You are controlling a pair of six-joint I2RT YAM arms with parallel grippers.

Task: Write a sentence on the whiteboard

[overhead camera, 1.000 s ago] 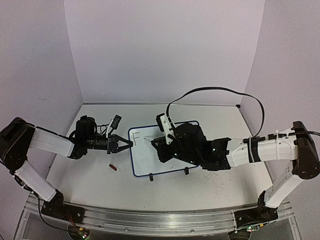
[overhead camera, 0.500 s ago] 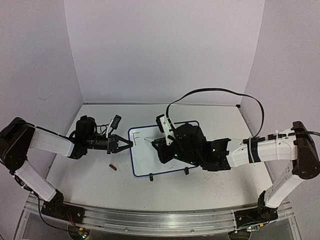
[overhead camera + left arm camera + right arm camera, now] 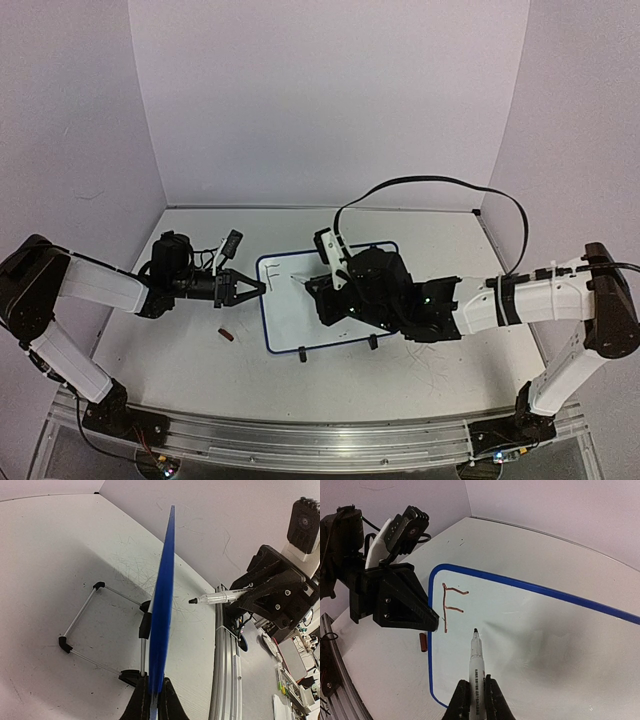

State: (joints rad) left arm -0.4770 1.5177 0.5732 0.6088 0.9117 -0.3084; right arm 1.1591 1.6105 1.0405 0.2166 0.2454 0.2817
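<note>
Here, our right gripper (image 3: 476, 692) is clamped on a white marker (image 3: 475, 655). Its dark tip is poised just off the whiteboard (image 3: 540, 635), beside a red-brown letter F (image 3: 451, 602). Our left gripper (image 3: 153, 686) pinches the board's blue rim. The board rests on a scuffed white table (image 3: 200, 375), near a small red cap (image 3: 227, 335), within pale lilac walls (image 3: 330, 100).

My left gripper (image 3: 152, 701), at 6 o'clock, is clamped on the blue rim of the whiteboard (image 3: 162, 615), which runs edge-on toward 12. Its wire stand (image 3: 80, 614) sits at 9. At 3 o'clock the right gripper (image 3: 246, 595) holds a marker (image 3: 217, 598), tip pointing at the board from close by.
</note>
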